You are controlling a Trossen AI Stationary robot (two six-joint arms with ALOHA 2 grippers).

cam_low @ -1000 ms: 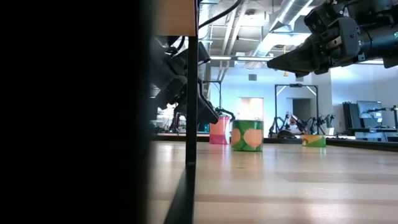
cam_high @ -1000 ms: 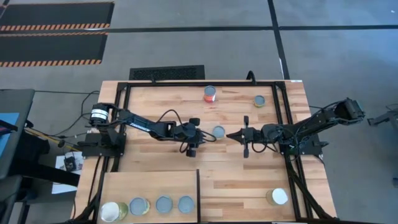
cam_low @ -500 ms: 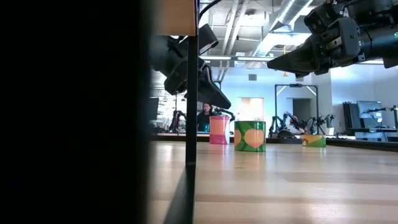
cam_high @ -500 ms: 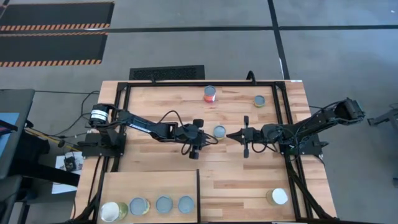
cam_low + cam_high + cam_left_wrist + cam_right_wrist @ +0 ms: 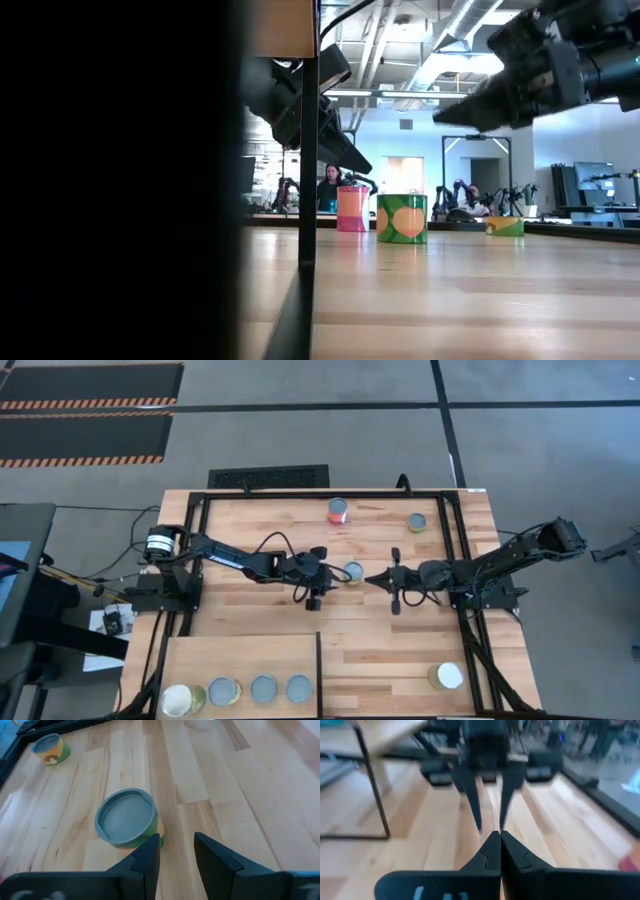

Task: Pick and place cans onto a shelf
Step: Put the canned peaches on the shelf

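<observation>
Since a moment ago the left claw (image 5: 333,572) has barely moved, fingers apart, beside the green-labelled can (image 5: 353,571) at mid-frame on the bench (image 5: 250,520), nearing a grasp. Right claw (image 5: 372,581) hovers pinched shut. Four cans sit on the shelf (image 5: 240,655), lower left.

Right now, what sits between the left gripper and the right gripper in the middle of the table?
In the high view, one green-labelled can stands between the left gripper and the right gripper, close beside the left one. The rest is bare tabletop.

no readable text, labels, brands or numbers anywhere
</observation>
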